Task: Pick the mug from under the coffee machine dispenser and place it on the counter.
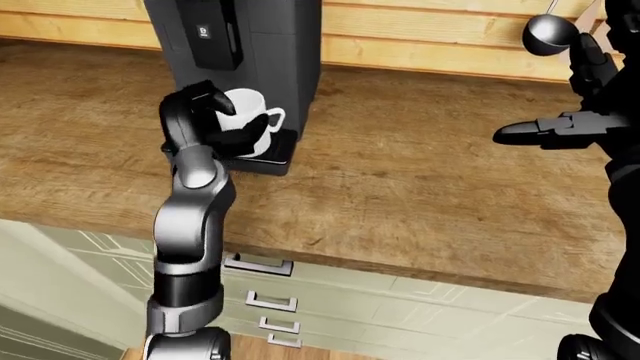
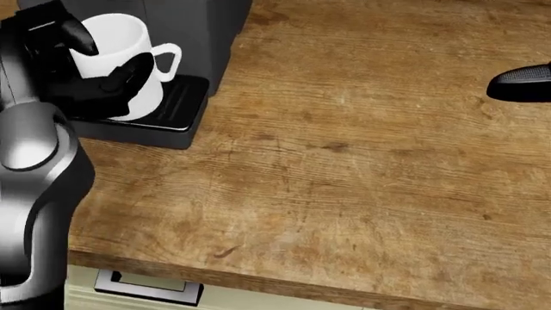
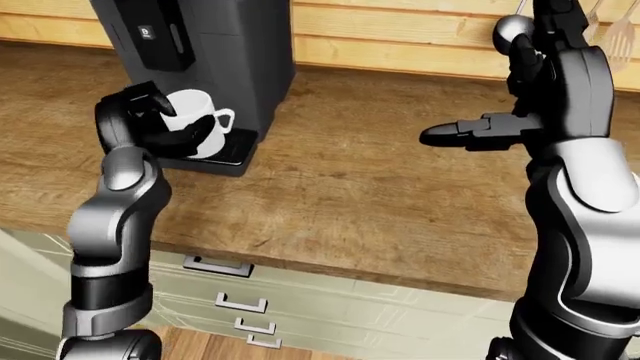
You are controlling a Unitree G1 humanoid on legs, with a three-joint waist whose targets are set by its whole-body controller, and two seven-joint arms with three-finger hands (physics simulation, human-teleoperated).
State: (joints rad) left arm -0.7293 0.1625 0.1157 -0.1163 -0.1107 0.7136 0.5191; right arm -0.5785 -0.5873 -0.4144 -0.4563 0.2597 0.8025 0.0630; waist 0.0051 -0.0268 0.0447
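- At left, left hand (image 2: 82, 71) wraps fingers round white mug (image 2: 121, 55) on machine (image 3: 215, 45) drip tray (image 2: 168, 106).
- Centre: worn wood counter (image 2: 344, 168); pale drawers (image 1: 330, 300) below; plank wall (image 1: 420, 37) behind.
- Machine label unreadable.
- Right hand (image 3: 470, 135) extended, fingers straight, holding nothing.

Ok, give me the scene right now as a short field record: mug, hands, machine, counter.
mug: white mug, upright on the drip tray, handle toward head view's right
left robot hand: fingers wrapped around the mug
right robot hand: held above the counter, fingers extended, holding nothing
coffee machine: dark, at view's upper left
counter: wooden
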